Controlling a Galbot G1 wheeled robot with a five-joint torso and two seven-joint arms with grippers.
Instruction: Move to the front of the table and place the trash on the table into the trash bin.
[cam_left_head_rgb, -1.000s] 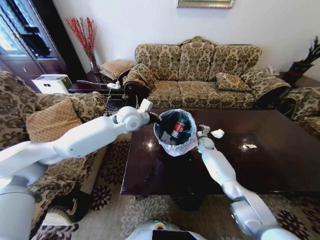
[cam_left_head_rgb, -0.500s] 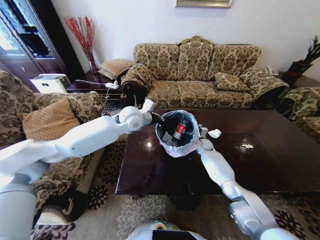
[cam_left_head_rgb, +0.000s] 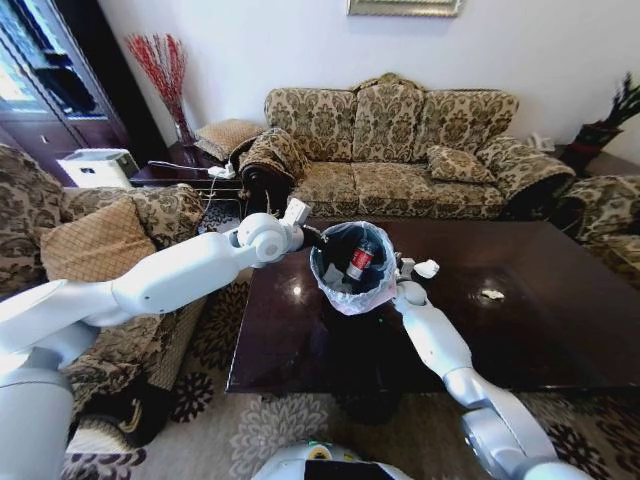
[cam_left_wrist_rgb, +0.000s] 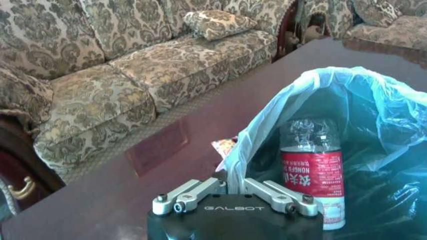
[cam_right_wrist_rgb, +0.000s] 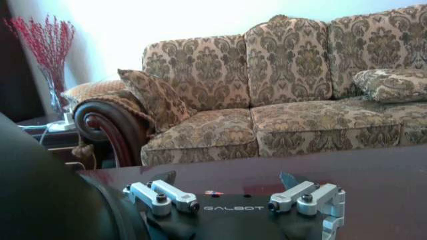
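My left gripper is shut on the rim of the trash bin, holding it just above the table. The bin is black with a pale bag over its rim. A clear bottle with a red label stands inside. In the left wrist view the gripper pinches the bag's edge, and a small printed wrapper lies on the table just beyond. My right gripper is low over the table beside the bin; its open fingers have nothing between them. A white paper wad lies just right of it, and a smaller scrap farther right.
A patterned sofa stands behind the table and an armchair with a cushion to the left. A small side table with a vase of red twigs sits at the back left. Carpet lies before the table's near edge.
The whole picture has shifted a little, so the camera has moved. The left gripper still holds the bin and the right gripper stays beside it.
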